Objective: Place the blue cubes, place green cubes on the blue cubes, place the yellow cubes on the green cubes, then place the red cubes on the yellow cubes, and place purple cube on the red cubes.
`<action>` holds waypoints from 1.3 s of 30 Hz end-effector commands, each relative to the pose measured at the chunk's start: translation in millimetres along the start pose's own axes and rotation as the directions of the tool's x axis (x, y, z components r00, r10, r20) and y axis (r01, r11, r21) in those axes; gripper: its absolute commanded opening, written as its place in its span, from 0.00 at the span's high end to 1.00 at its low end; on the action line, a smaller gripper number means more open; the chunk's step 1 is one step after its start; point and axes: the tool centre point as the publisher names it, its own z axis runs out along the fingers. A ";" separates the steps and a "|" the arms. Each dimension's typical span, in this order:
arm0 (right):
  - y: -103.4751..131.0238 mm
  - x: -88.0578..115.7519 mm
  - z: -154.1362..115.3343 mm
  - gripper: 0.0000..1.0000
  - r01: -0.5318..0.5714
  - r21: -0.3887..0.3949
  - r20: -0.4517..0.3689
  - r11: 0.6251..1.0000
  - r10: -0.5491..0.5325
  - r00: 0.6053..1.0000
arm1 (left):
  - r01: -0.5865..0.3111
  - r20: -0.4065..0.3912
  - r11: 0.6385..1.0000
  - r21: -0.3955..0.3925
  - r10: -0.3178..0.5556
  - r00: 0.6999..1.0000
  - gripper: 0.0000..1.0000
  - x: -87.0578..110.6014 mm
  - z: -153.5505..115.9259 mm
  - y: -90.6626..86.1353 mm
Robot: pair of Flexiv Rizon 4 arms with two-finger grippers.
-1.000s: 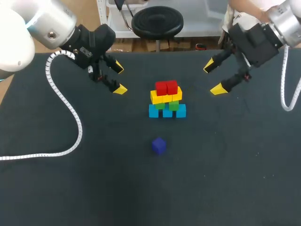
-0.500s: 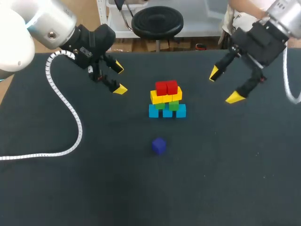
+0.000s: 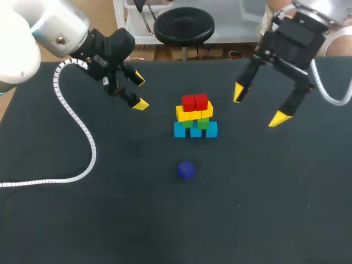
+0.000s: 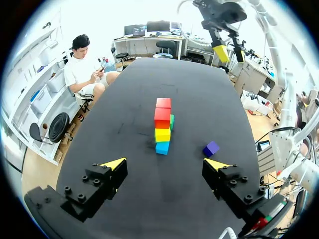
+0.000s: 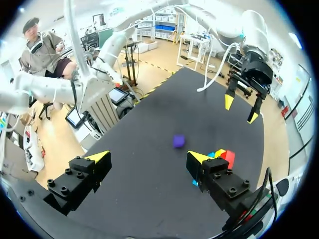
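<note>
- Over the last second the right claw (image 3: 258,105) has been turned about its wrist and brought a little nearer the stack. It is now held at about 3 o'clock of the stack, its fingers spread wide and nothing gripped.
- The left claw (image 3: 138,92) has not been moved. It is held at about 10 o'clock of the stack, equally wide open and empty.
- The stack has been left undisturbed: the blue cubes (image 3: 195,131) rest on the bench (image 3: 264,209), with the green cubes (image 3: 196,124), the yellow cubes (image 3: 193,114) and the red cubes (image 3: 194,102) above them in turn.
- The purple cube (image 3: 186,170) lies alone on the bench at 6 o'clock of the stack, well apart from it and untouched.
- Only the last placement is judged to remain, and the right claw's turn is read as preparation for fetching the purple cube.
- A white coiled cable (image 3: 82,132) lies on the bench at about 8 o'clock of the stack, well clear of the purple cube.
- Nothing is seen between the right claw and the purple cube. The stack itself, just beside that path, is the thing most likely to be knocked.
</note>
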 end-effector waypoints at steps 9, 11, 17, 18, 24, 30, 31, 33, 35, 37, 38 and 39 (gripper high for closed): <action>-3.8 -24.2 1.4 0.00 0.021 0.094 0.005 0.995 -0.022 1.000 | -0.003 0.001 1.000 0.004 0.003 1.000 0.00 0.3 0.1 2.0; -3.8 -24.2 1.4 0.00 0.021 0.094 0.005 0.995 -0.022 1.000 | -0.003 0.001 1.000 0.004 0.003 1.000 0.00 0.3 0.1 2.0; -3.8 -24.2 1.4 0.00 0.021 0.094 0.005 0.995 -0.022 1.000 | -0.003 0.001 1.000 0.004 0.003 1.000 0.00 0.3 0.1 2.0; -3.8 -24.2 1.4 0.00 0.021 0.094 0.005 0.995 -0.022 1.000 | -0.003 0.001 1.000 0.004 0.003 1.000 0.00 0.3 0.1 2.0; -3.8 -24.2 1.4 0.00 0.021 0.094 0.005 0.995 -0.022 1.000 | -0.003 0.001 1.000 0.004 0.003 1.000 0.00 0.3 0.1 2.0; -0.6 -29.3 19.6 0.00 0.010 0.037 -0.018 0.999 -0.009 1.000 | -0.003 0.001 1.000 0.004 0.003 1.000 0.00 0.3 0.1 2.0; 2.6 -30.2 24.4 0.00 -0.004 0.024 -0.018 1.000 0.005 1.000 | -0.003 0.001 1.000 0.004 0.003 1.000 0.00 0.3 0.1 2.0; 11.8 -30.9 29.7 0.00 -0.033 0.015 -0.008 0.999 0.033 0.999 | -0.003 0.001 1.000 0.004 0.003 1.000 0.00 0.3 0.1 2.0; 20.9 -31.7 33.0 0.00 -0.049 0.015 -0.009 0.999 0.049 0.999 | -0.003 0.001 1.000 0.004 0.003 1.000 0.00 0.3 0.1 2.0; 29.3 -31.4 37.7 0.00 -0.074 0.015 -0.008 0.997 0.074 0.997 | -0.003 0.001 1.000 0.004 0.003 1.000 0.00 0.3 0.1 2.0; 33.9 -31.6 40.9 0.00 -0.084 0.013 -0.010 0.996 0.084 0.996 | -0.003 0.001 1.000 0.004 0.003 1.000 0.00 0.3 0.1 2.0; 38.3 -31.5 44.7 0.00 -0.102 0.014 -0.008 0.995 0.102 0.995 | -0.003 0.001 1.000 0.004 0.003 1.000 0.00 0.3 0.1 2.0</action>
